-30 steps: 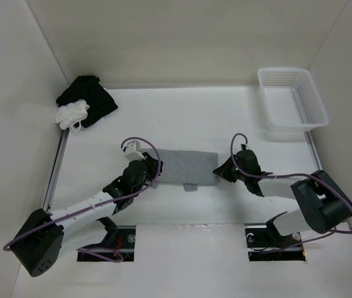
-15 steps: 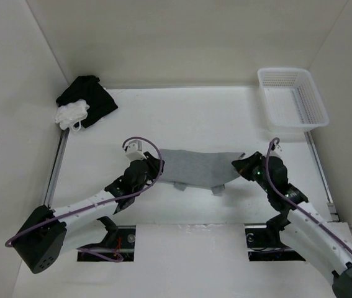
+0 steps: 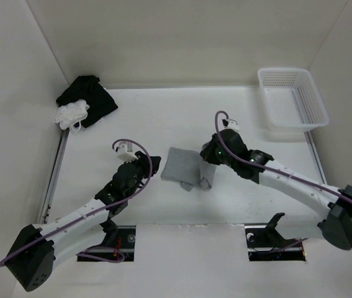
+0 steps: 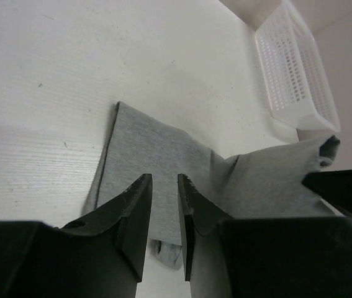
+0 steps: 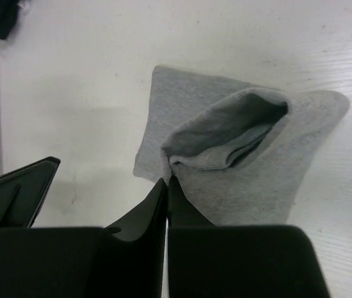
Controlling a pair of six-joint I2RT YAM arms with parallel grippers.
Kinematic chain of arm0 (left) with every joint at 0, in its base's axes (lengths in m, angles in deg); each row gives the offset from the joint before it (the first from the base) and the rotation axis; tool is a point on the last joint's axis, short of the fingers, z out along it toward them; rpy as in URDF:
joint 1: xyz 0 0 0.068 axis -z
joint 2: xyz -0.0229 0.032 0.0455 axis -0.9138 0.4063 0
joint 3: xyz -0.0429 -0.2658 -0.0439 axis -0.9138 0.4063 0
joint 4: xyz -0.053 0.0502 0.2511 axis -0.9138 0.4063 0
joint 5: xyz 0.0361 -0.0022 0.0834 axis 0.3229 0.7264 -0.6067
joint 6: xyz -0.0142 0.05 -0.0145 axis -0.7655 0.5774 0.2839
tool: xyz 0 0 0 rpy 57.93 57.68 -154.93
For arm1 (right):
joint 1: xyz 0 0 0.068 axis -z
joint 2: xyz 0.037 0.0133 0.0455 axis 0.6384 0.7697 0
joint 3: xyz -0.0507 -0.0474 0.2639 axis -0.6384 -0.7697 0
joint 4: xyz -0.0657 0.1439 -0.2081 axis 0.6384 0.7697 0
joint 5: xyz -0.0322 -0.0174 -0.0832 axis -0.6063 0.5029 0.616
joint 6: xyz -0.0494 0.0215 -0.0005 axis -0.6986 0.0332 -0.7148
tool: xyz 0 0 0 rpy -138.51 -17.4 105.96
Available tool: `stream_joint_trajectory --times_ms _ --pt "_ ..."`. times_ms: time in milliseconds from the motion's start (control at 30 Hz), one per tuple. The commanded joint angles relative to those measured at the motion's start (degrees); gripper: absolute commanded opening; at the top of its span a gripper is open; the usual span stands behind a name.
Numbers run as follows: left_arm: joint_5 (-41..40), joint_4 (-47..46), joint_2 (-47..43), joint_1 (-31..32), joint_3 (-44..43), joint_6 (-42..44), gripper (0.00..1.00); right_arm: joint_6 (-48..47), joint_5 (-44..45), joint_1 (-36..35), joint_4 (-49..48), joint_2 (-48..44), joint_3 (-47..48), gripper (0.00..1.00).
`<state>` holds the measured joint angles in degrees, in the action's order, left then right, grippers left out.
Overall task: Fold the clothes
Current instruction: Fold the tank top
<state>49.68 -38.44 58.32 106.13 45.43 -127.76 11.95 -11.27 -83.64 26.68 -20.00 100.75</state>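
The grey top (image 3: pixel 179 166), clamped at its edge in the closed right gripper (image 5: pixel 166 183), has been drawn across onto itself, just ahead of the slightly parted, empty left gripper (image 4: pixel 163 179), so a fold is judged half-made.

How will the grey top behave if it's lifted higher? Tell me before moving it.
Likely floppy: pinched in the right gripper, the grey top sags into an open loop and creases. Probably light, since a pinch at one edge holds that fold up. Pushed, it would probably bunch rather than slide, as the unlifted part of the thin fabric lies flat on the table.
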Motion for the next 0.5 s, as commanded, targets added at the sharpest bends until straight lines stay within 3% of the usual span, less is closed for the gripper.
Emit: stream_joint_trajectory --times_ms 0,333,367,467 --pt "2.7 -1.6 -2.7 -1.7 1.8 -0.1 0.22 -0.8 2.4 -2.3 1.0 7.1 7.4 0.02" --pt "9.0 0.1 -8.1 -8.7 4.0 -0.1 0.23 1.0 0.2 -7.6 0.4 32.6 24.3 0.06" --pt "9.5 0.1 -8.1 -9.1 4.0 -0.1 0.23 1.3 -1.5 -8.0 0.0 34.8 25.8 0.09" --pt "9.7 0.1 -7.9 -9.6 3.4 0.0 0.24 2.3 -3.0 -8.5 -4.0 36.1 26.6 0.34"
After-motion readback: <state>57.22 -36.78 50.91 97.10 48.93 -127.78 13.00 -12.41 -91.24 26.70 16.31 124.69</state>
